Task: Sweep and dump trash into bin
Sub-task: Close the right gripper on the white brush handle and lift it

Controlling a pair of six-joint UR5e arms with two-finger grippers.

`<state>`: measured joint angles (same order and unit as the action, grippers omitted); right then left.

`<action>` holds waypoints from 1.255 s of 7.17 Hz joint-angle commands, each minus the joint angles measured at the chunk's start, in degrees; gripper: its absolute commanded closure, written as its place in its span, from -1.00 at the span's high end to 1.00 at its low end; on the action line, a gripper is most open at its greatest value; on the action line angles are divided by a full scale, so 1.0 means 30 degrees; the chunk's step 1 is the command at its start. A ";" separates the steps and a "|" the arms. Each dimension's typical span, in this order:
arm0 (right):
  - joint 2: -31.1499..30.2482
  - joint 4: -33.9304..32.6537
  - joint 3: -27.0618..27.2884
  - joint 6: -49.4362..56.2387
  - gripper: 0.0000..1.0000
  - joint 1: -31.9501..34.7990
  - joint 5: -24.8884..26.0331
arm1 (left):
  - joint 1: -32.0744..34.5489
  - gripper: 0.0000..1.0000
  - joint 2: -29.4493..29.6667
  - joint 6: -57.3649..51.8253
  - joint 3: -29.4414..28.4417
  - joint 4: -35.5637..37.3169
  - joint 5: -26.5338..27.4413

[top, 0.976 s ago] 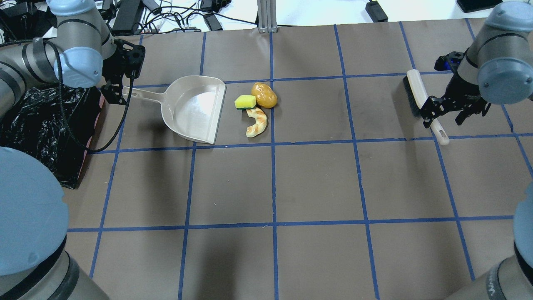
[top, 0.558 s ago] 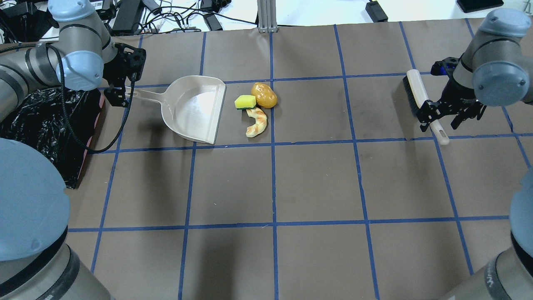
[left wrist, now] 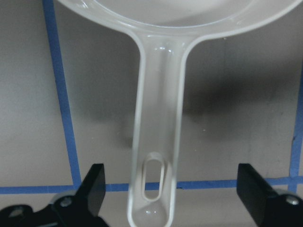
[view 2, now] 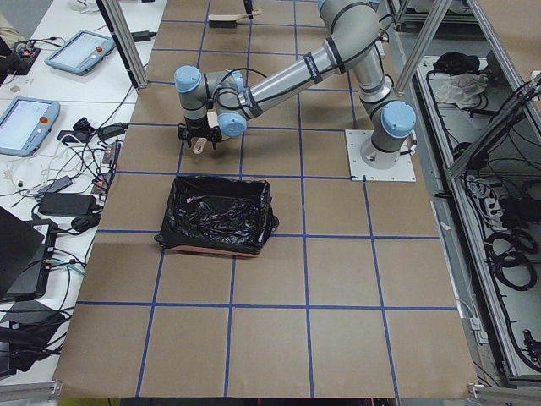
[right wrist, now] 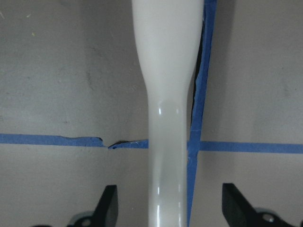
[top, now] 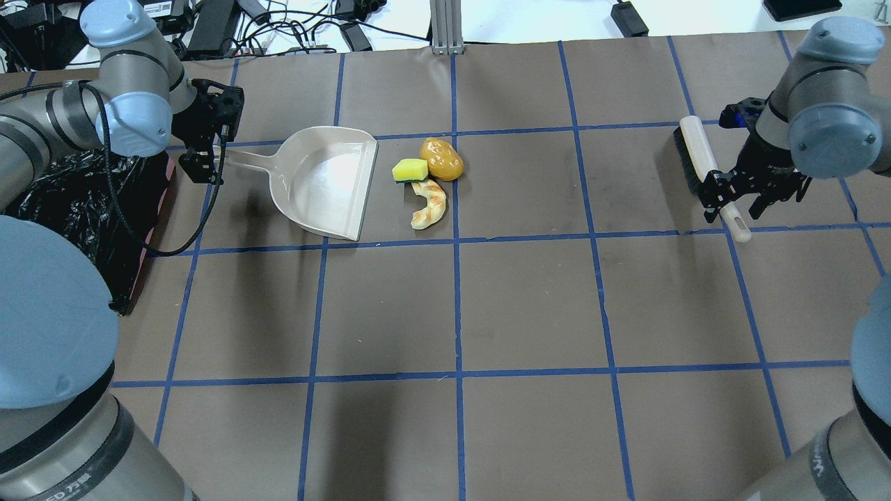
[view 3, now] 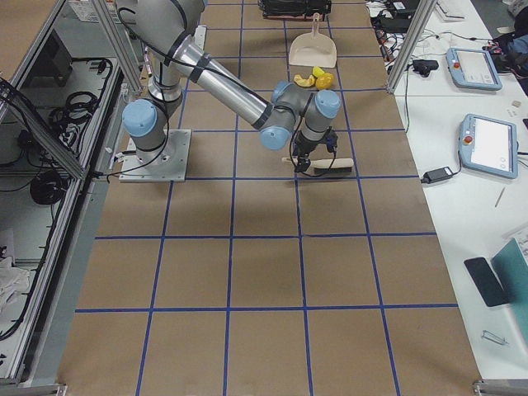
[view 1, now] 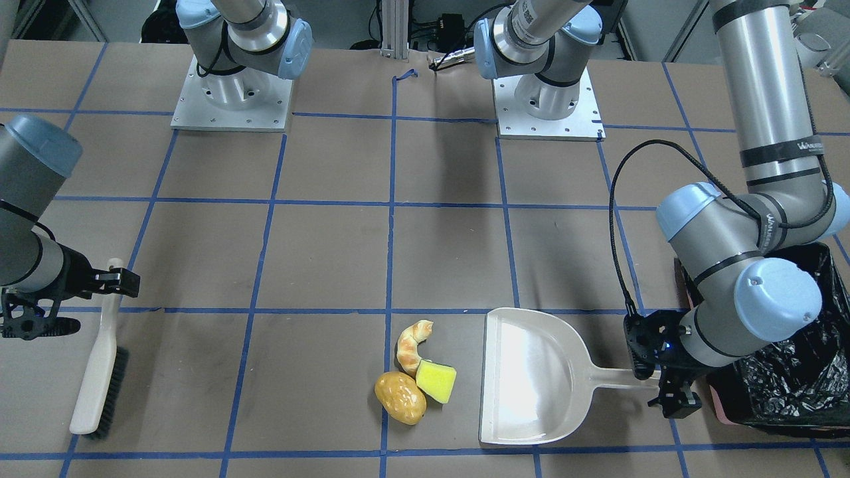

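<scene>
1. Seen from overhead, one beige dustpan [top: 327,182] lies flat on the table [top: 529,306]. It is at about ten o'clock from the table's centre, with its mouth facing three o'clock and its handle toward nine.
2. Three trash pieces are bunched together near the mouth, on its three o'clock side. They are one potato [top: 441,159], one yellow sponge [top: 410,170] at the potato's eight o'clock, and one croissant [top: 429,203] at the sponge's five o'clock.
3. One brush [top: 698,161] lies at two o'clock, well apart from the pile.
4. One bin [top: 62,209], lined with a black bag, sits at nine o'clock.
5. There are two grippers. The left gripper [left wrist: 173,189] straddles the end of the dustpan's handle with its jaws spread wide and gripping nothing. The right gripper [right wrist: 171,205] straddles the brush's handle in the same way, jaws apart.
</scene>
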<state>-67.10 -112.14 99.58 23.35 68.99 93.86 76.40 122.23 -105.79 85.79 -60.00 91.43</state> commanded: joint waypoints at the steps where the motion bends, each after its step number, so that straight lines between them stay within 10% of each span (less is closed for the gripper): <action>1: 0.0218 -0.0004 0.0000 0.0011 0.33 0.0000 0.0001 | -0.0008 0.87 0.0124 -0.0010 0.0025 0.0109 -0.0674; 7: 0.0073 -0.0004 -0.0088 0.0011 0.25 0.0000 0.0001 | 0.0022 -0.02 0.0095 0.0048 0.0142 0.0196 -0.0651; 9: 0.0102 0.0112 -0.0088 0.0011 -0.24 0.0000 -0.0029 | 0.0051 -0.11 0.0095 0.0338 0.0113 0.0197 -0.0476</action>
<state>-66.84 -112.04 99.32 23.37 68.99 93.81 76.52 122.53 -105.36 86.21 -59.44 89.75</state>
